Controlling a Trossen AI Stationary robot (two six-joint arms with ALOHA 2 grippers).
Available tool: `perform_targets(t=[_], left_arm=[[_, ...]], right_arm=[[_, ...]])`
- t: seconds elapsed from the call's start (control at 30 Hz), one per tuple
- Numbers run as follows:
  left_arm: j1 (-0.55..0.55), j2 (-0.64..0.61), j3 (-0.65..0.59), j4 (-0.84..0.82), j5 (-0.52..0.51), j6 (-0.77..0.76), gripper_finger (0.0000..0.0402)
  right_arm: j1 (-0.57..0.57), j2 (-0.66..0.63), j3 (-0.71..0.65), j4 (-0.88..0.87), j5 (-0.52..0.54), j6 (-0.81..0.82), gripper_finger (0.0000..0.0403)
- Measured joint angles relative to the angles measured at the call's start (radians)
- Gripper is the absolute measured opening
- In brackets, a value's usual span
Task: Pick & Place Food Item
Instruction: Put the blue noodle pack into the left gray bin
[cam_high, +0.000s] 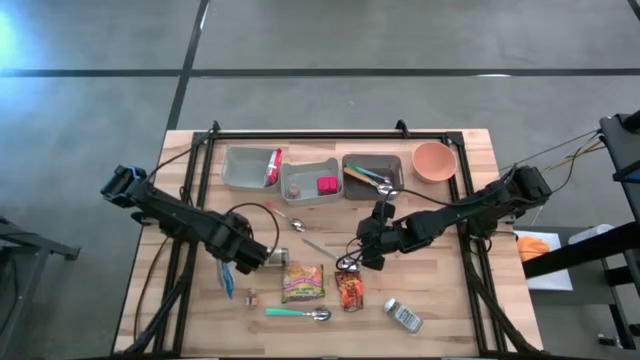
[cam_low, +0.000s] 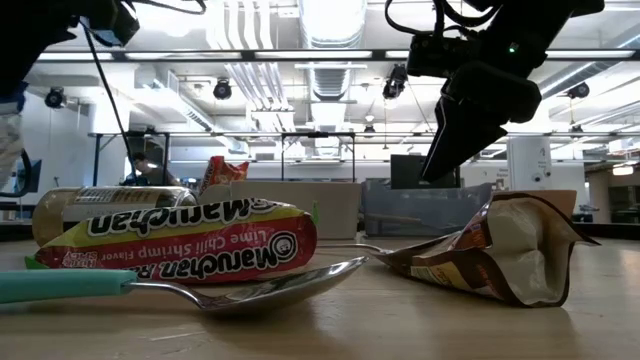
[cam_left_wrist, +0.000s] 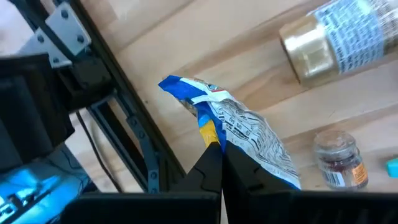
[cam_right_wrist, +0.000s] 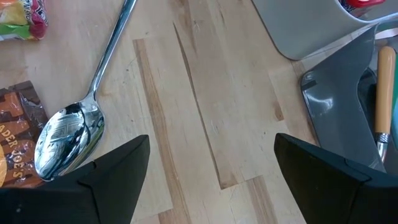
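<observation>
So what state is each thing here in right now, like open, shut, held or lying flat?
Left pincer: shut on the blue packet.
Blue packet: held, crumpled.
Right pincer: open, empty, above the table.
Ramen packet: lying flat, sealed.
Brown bag: on its side.
Pink bowl: upright.

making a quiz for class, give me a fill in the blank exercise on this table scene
1. The left hand is shut on a blue and white ____.
2. The right hand hangs with its fingers ____, holding nothing.
3. The pink bowl stands at the ____ end of the row of trays.
4. The teal-handled spoon lies nearest the ramen pack, toward the table's ____ edge.

Missing words: packet; open; right; front
</observation>
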Motion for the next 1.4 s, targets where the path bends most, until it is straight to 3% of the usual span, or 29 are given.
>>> perform_targets(t=[0.47, 0.9, 1.4], left_arm=[[0.000, -0.031, 0.051, 0.000, -0.157, 0.003, 0.0000], [0.006, -0.133, 0.050, -0.001, -0.298, -0.001, 0.0000], [0.128, -0.198, 0.050, -0.001, -0.526, 0.109, 0.0000]], right_arm=[[0.000, 0.000, 0.000, 0.000, 0.000, 0.000, 0.0343], [0.000, 0.000, 0.000, 0.001, 0.000, 0.000, 0.0343], [0.000, 0.000, -0.009, 0.001, 0.000, 0.000, 0.0343]])
